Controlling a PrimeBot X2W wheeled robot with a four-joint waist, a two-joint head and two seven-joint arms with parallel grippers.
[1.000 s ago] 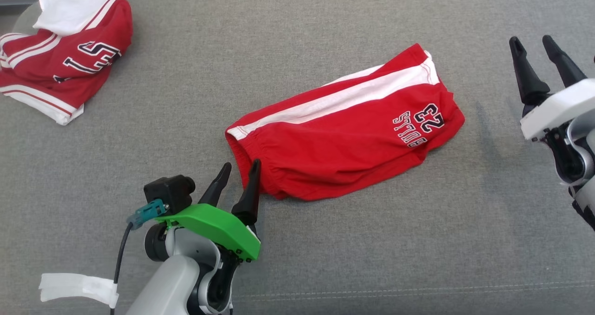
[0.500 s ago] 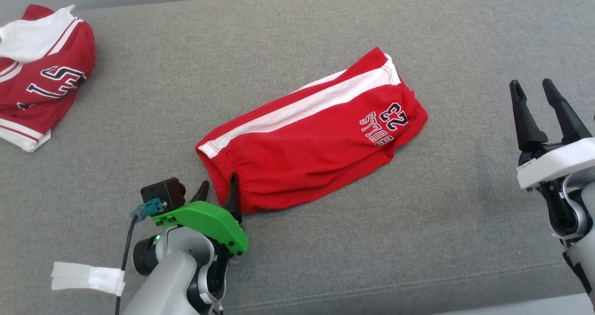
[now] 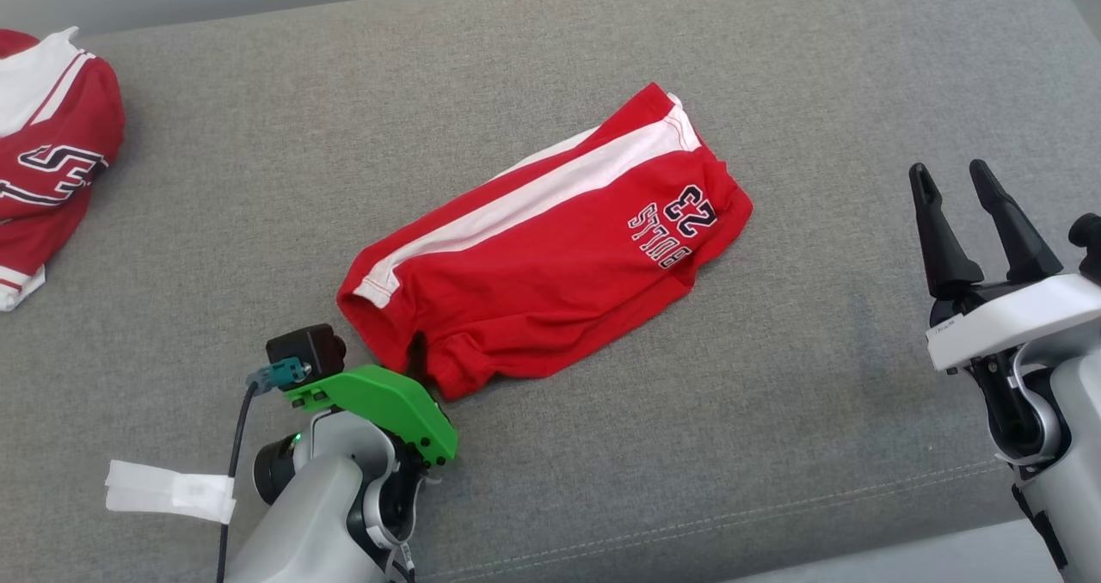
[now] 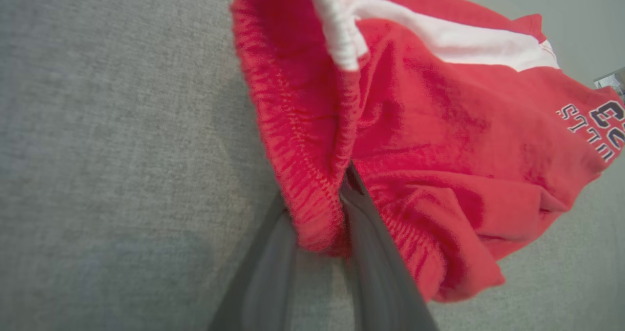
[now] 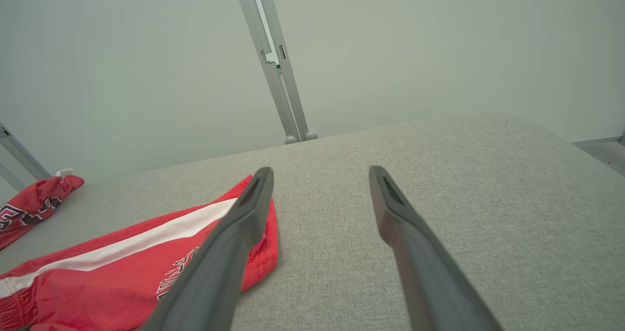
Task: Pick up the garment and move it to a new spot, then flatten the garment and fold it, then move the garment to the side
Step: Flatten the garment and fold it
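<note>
Red cotton shorts with a white side stripe [image 3: 550, 265] at the middle of the grey woven cushion [image 3: 817, 445], long axis slanting from gathered waistband at near left to printed leg hem at far right. Left gripper [image 4: 320, 194] right at the waistband end, dark fingers [image 4: 376, 253] either side of the elastic edge with cloth between; cannot tell whether clamped or merely flanking it. Right gripper [image 3: 949, 170] spread wide and empty, well apart beyond the hem end, so left arm judged nearer for the lift.

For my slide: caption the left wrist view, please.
Left gripper straddles the elastic waistband of the red shorts on the grey cushion.
</note>
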